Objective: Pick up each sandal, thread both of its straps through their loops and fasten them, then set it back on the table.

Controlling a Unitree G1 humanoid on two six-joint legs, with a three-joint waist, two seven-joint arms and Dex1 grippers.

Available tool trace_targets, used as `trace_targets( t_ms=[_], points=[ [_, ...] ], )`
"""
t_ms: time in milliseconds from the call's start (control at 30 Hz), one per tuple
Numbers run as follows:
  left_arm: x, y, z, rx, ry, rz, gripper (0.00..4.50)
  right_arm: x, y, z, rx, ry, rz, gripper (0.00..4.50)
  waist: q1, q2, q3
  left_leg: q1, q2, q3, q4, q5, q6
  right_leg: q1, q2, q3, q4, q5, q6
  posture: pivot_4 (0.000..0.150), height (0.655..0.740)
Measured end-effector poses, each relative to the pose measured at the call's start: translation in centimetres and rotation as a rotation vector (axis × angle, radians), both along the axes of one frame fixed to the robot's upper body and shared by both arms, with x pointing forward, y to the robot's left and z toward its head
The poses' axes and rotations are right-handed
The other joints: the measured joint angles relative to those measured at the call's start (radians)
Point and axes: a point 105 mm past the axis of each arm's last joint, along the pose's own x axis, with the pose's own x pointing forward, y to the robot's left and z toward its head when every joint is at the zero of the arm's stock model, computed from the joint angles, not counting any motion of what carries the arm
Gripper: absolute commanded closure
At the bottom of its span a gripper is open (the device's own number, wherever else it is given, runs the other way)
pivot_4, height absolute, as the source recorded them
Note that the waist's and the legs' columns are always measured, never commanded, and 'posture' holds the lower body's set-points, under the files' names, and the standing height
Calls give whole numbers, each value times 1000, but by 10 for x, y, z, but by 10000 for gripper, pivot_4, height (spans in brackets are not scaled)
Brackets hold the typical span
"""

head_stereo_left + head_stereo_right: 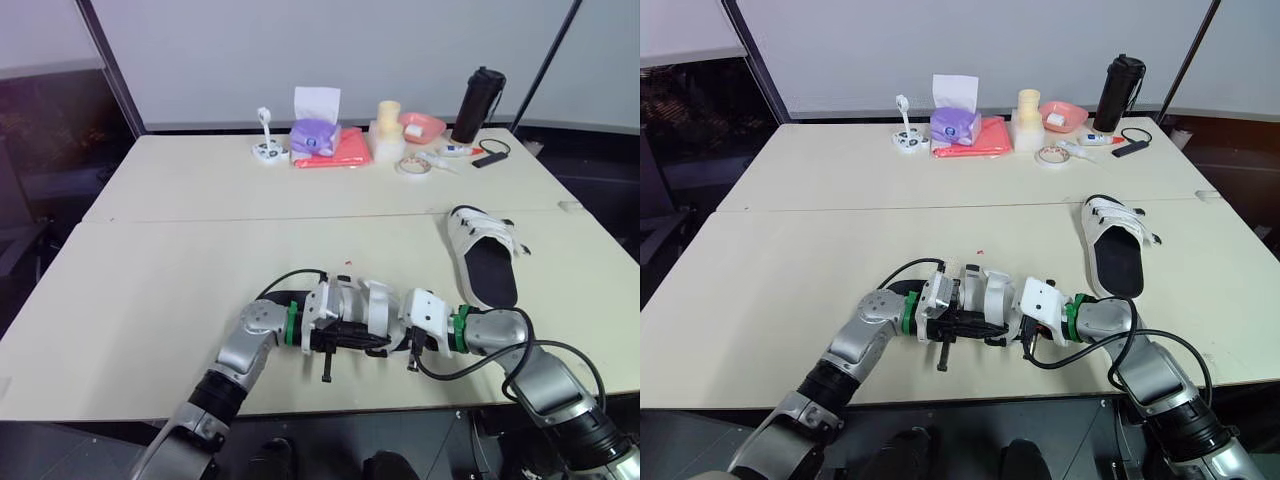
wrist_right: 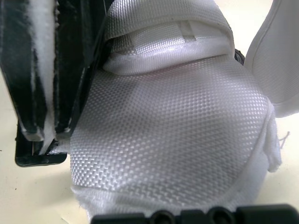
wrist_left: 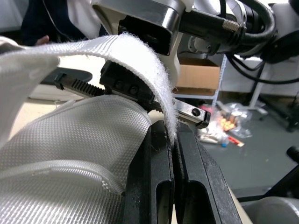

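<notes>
The left hand (image 3: 173, 129) was closed, its two black fingers pinching a white hook-and-loop strap (image 3: 140, 51) that arched up and away from the grip. That strap belonged to a white woven sandal (image 2: 168, 130), held just above the front middle of the counter (image 1: 180, 270) between the two hands. The right hand (image 1: 1025, 338) met the sandal from the opposite side and was pressed close against its fabric upper. Whether this hand was open or closed could not be told. A second white sandal (image 1: 485, 260) lay flat on the counter well off to the robot's right, its black footbed facing up. Along the far edge of the counter stood a black bottle (image 1: 478, 104), a pink bowl (image 1: 424, 126), a roll of tape (image 1: 412, 166) and a purple tissue pack (image 1: 315, 133).
</notes>
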Motion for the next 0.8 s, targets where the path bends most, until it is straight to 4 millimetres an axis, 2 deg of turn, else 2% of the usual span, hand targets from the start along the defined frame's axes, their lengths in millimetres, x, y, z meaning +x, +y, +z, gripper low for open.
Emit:
trace_targets(
  t_ms=[167, 600, 800],
  points=[
    [1, 0, -2, 4, -51, -3, 44521, 1, 0, -1, -1, 4, -1, 45000, 0, 0, 0, 4, 0, 0, 0, 0, 0, 6, 0, 0, -3, 0, -1, 1500, 7400],
    [-3, 8, -3, 83, -76, -121, 44521, 2, 3, 0, -4, -4, 16, 45000, -5, 0, 0, 4, 1, -1, -2, 0, 0, 5, 0, 0, -3, 0, 0, 1500, 7400],
    [4, 4, 1, 26, -231, -80, 44521, 4, 1, 0, -6, -5, 9, 45000, -1, 0, 0, 4, 1, -1, -2, 0, 0, 5, 0, 0, -5, 1, -1, 1500, 7400]
  ],
)
